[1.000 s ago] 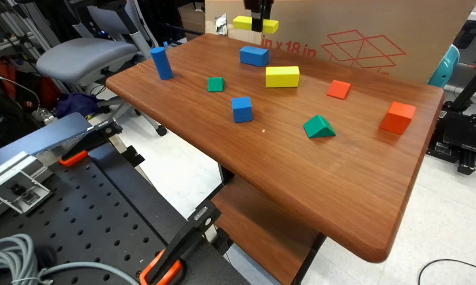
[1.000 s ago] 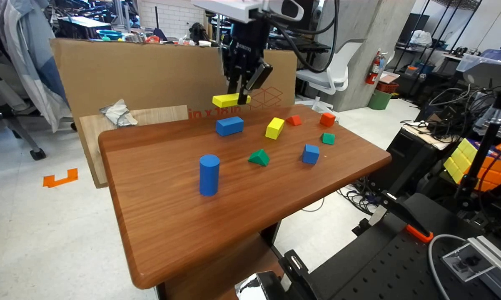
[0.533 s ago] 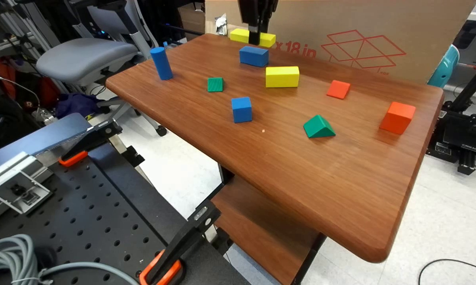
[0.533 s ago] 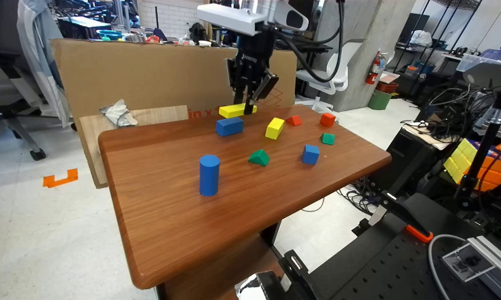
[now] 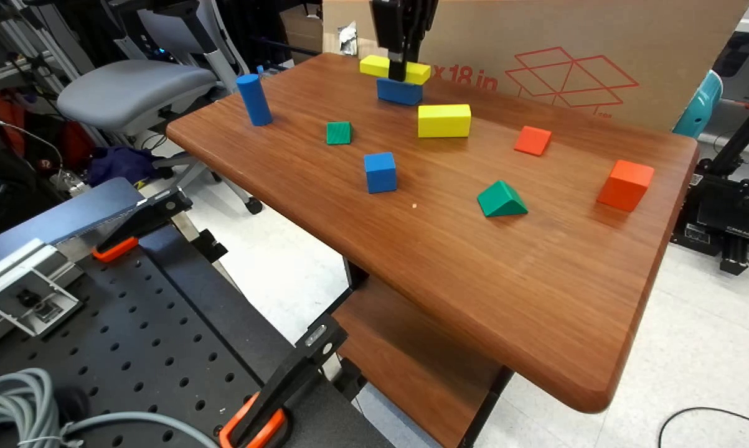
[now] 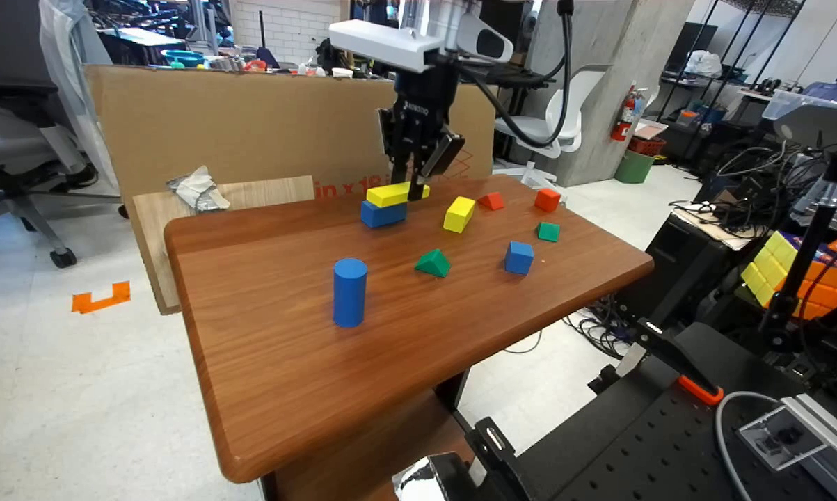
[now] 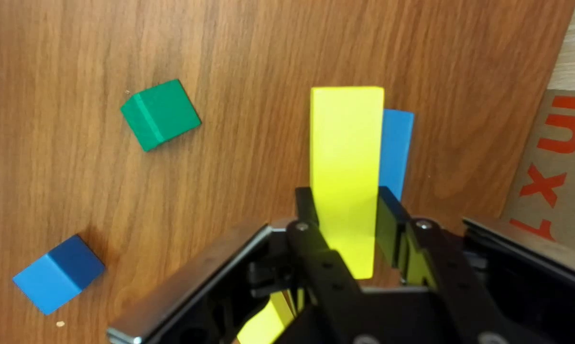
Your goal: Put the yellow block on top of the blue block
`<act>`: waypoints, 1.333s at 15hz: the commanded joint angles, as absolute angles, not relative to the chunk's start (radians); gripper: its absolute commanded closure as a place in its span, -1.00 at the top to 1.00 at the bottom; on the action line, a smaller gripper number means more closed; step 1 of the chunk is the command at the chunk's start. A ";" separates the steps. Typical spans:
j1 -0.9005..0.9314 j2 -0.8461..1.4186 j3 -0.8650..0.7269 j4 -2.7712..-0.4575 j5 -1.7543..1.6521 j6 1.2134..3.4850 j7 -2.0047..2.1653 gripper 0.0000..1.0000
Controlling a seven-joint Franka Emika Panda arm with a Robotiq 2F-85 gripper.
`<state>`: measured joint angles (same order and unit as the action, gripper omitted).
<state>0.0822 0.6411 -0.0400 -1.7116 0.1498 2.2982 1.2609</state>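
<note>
The slim yellow block is held level in my gripper, directly over the low blue block near the table's far edge. In an exterior view the yellow block covers the top of the blue block; I cannot tell whether they touch. My gripper grips it off-centre, toward one end. In the wrist view the fingers press both long sides of the yellow block. A strip of the blue block shows along its right side; the rest is hidden beneath.
A thicker yellow bar lies close by on the table. A blue cylinder, blue cube, green pieces and red pieces stand around. A cardboard sheet stands behind the far edge.
My gripper has come down with the yellow block, from well above the blue block to right over its top, shifting slightly sideways. The other blocks have not moved.
</note>
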 commanded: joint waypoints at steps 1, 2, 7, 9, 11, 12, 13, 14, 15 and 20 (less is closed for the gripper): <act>0.099 0.656 -0.053 -1.698 0.150 2.296 1.273 -0.83; 0.100 0.656 -0.052 -1.697 0.150 2.298 1.272 -0.83; 0.110 0.654 -0.058 -1.691 0.138 2.317 1.275 -0.83; 0.122 0.658 -0.069 -1.688 0.121 2.333 1.286 -0.83; 0.144 0.666 -0.091 -1.687 0.086 2.368 1.301 -0.83; 0.156 0.675 -0.103 -1.684 0.064 2.384 1.312 -0.83; 0.166 0.681 -0.113 -1.681 0.044 2.395 1.324 -0.83; 0.173 0.690 -0.118 -1.675 0.028 2.398 1.337 -0.83; 0.180 0.696 -0.123 -1.672 0.013 2.401 1.349 -0.83; 0.198 0.708 -0.119 -1.663 -0.017 2.397 1.376 -0.83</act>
<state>0.1750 0.6809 -0.1042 -1.6846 0.0044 2.3824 1.3471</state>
